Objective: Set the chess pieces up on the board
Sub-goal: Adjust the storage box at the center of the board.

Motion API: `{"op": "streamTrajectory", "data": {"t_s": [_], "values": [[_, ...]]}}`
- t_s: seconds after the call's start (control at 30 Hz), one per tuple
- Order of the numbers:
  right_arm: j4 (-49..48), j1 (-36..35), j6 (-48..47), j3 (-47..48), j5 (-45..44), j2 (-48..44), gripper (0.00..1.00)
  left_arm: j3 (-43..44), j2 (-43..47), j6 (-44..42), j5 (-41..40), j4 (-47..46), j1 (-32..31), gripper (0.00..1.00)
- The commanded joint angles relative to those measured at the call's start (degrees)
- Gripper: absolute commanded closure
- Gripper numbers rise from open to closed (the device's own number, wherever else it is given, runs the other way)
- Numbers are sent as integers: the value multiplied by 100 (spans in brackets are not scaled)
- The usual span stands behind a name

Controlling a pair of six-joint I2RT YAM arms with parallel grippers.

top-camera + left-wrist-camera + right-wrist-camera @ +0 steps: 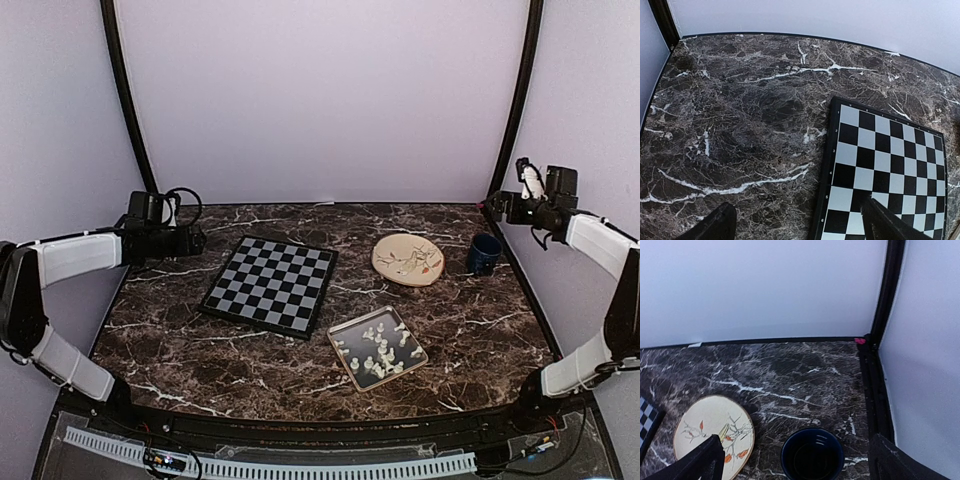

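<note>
Hovering high, left gripper, right gripper, jaws spread

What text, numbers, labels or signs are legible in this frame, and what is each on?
No text can be read with confidence.
Board: tiny pale marks along its black border in the left wrist view, probably coordinates, too small to read.
Plate: a painted branch design only, no words.
Cup, tray, chess pieces: no visible writing.
</note>
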State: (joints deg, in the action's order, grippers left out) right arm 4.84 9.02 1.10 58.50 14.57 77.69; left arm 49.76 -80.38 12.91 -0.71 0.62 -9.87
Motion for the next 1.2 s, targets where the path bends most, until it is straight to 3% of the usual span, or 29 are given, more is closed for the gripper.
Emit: {"op": "streamTrajectory", "data": {"t_s": [0.0, 0.07, 0.2, 0.63, 0.8, 1.17], "values": [[156, -57, -946, -54, 1556, 246, 0, 490, -431, 304, 60, 601, 26, 11], [607, -304, -1315, 266, 1820, 537, 9, 665, -641, 368, 191, 719, 21, 13], [1437, -1043, -1806, 1009, 1349, 1213, 23, 973, -1058, 478, 697, 897, 19, 21], [2352, -3126, -2303, 2464, 377, 3594, 63, 1486, -1993, 937, 1462, 1031, 24, 19], [2515, -3610, -2342, 2869, 227, 4136, 66, 1407, -2017, 986, 1583, 1027, 23, 19], [2395, -4303, -2411, 2779, -515, 4160, 67, 928, -1941, 1006, 1648, 858, 19, 21]]}}
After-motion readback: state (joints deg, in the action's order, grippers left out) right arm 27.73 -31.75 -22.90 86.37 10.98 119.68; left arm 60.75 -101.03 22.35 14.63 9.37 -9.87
